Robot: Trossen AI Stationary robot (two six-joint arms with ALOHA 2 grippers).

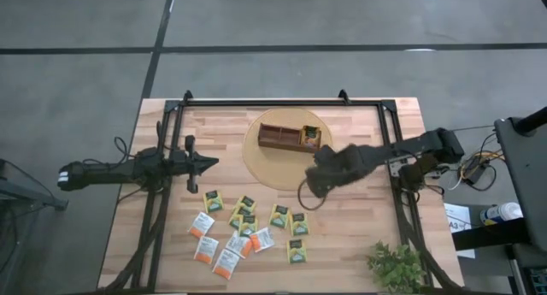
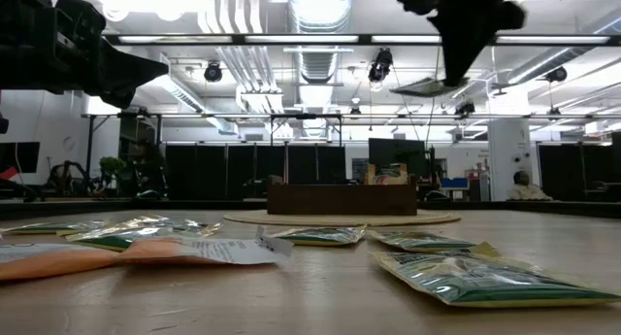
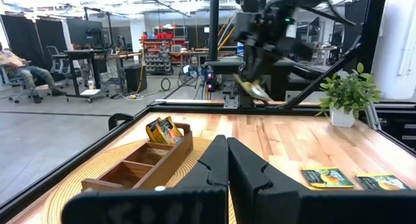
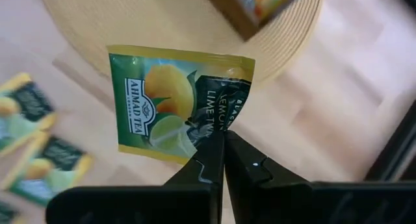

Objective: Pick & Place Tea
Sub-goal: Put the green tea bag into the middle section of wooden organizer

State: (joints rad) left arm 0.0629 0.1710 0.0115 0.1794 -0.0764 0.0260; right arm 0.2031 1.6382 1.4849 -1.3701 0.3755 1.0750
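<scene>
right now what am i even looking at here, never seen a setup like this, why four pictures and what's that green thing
It is a robot with two dark arms working at a wooden table. The four pictures are one moment from four cameras: one looking straight down, one at table-top height, and one on each arm's wrist.

The right gripper is raised above the table and is shut on a green lemon-lime tea packet, the green thing you noticed. It hangs near a round woven mat that carries a wooden tray with compartments; one end compartment already holds packets.

More tea packets, green ones and white-and-orange ones, lie scattered on the table's near part. A small plant stands at one corner.

The left gripper is shut, empty, waiting at the table's left side.
</scene>
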